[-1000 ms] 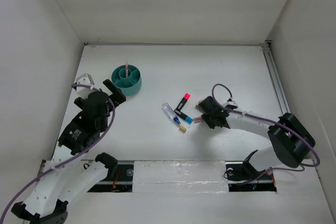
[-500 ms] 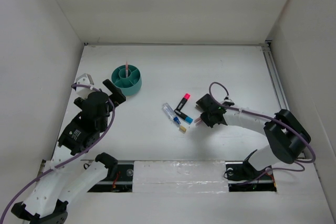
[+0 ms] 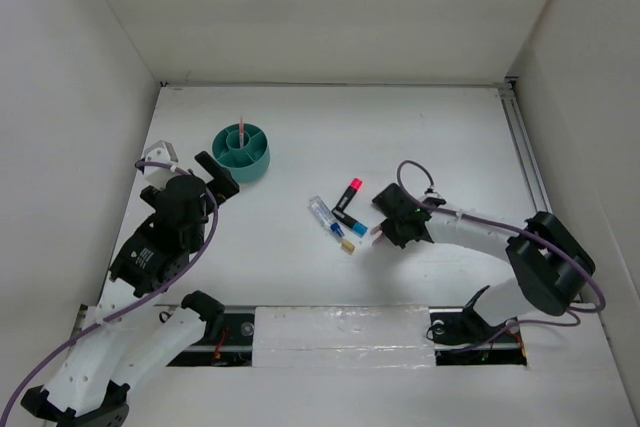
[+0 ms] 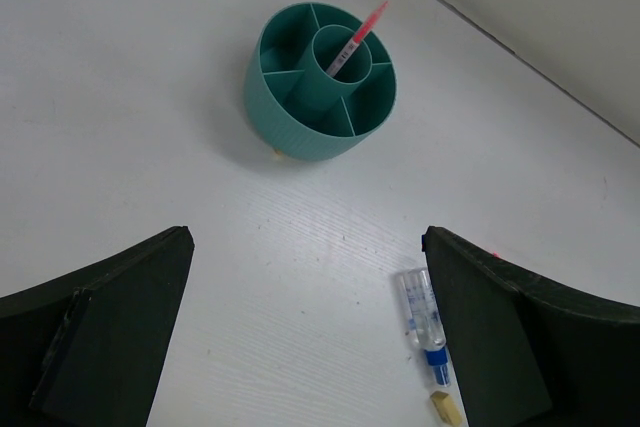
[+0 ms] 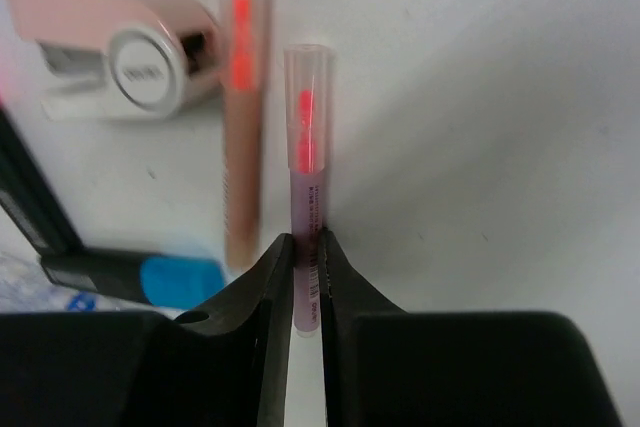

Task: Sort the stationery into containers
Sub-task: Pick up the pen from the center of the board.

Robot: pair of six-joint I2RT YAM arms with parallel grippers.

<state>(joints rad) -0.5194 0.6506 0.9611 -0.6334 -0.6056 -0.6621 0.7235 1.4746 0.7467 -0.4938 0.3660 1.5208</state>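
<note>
The right pincer [image 5: 307, 282] nips the thin pink pen [image 5: 308, 147] by its tail, flat on the table [image 5: 480, 97] well apart from the teal cup [image 4: 290, 132], a light, stiff, slick thing likely to swivel unless held mid-barrel, while the left pincer [image 4: 306, 237] gapes wide.

White table [image 3: 400, 137] fills the middle of the frame, matte and strewn with stationery. Plain white walls box it in: one across the top [image 3: 330, 7], one down the left [image 3: 60, 127], one down the right [image 3: 600, 107]. A metal rail [image 3: 527, 162] runs along the table's right edge. Bottom centre, a glossy white strip [image 3: 340, 332] lies across the near edge.
</note>
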